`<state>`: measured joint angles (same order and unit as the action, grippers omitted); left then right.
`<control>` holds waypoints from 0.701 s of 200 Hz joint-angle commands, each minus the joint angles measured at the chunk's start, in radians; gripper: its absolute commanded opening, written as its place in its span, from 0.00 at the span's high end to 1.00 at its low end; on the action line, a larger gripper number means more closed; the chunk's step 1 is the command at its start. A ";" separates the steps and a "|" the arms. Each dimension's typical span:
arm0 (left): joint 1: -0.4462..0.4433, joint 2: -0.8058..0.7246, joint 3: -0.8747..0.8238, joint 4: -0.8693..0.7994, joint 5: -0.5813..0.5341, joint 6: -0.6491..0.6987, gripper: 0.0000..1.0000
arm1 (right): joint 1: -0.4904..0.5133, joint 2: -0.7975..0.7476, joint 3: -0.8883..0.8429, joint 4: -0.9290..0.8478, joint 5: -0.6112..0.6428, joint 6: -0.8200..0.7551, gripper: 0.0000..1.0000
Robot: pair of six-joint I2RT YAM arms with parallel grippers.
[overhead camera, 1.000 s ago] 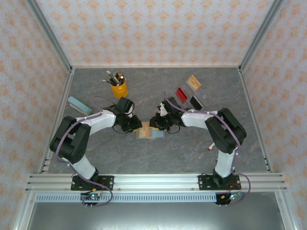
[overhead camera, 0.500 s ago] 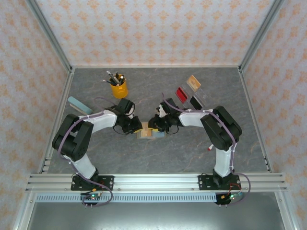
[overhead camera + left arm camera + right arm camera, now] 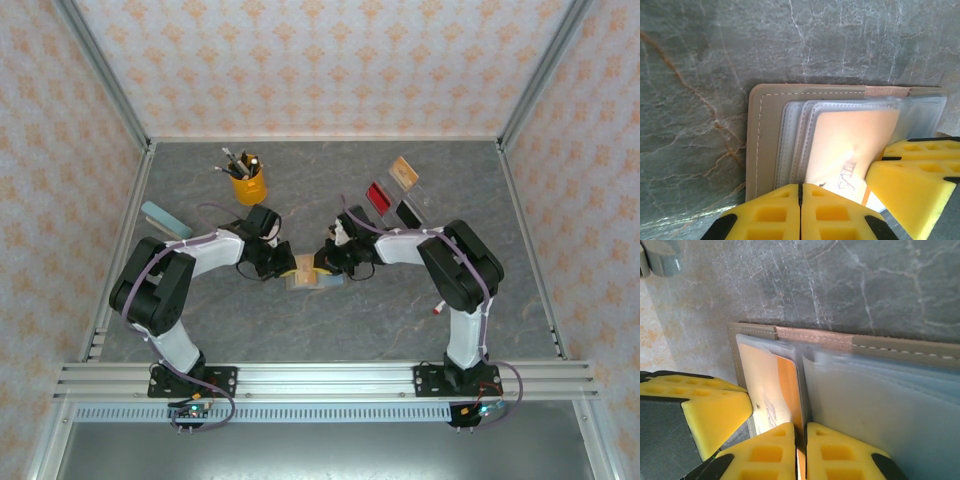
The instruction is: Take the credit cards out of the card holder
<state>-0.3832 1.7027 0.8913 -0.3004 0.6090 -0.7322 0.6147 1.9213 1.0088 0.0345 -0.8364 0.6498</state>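
Top external view: the card holder [image 3: 318, 282] is lying open mid-table between both arms. The left gripper [image 3: 800, 187] is sitting fully closed at its edge; the right gripper [image 3: 800, 426], also closed, is seemingly nipping the orange card [image 3: 850, 145]. Thin, stiff and slick, it is probably wanting a firm edge pinch, slid straight out.

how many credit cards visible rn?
4: tan-orange card, red card and black card lie beyond the right arm; orange card sits in the card holder. Slots may hide more.
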 commanded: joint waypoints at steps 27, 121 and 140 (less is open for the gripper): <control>0.008 0.028 -0.018 -0.070 -0.072 0.036 0.84 | -0.010 -0.055 -0.017 0.017 -0.007 -0.042 1.00; 0.017 0.017 -0.005 -0.067 -0.037 0.050 0.89 | -0.032 -0.079 -0.002 -0.133 0.075 -0.147 1.00; 0.017 0.018 -0.004 -0.062 -0.027 0.050 0.89 | -0.032 -0.077 -0.007 -0.083 0.010 -0.127 1.00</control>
<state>-0.3767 1.7027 0.8948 -0.3065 0.6064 -0.7055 0.5854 1.8782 1.0004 -0.0643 -0.7895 0.5369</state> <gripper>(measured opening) 0.114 0.049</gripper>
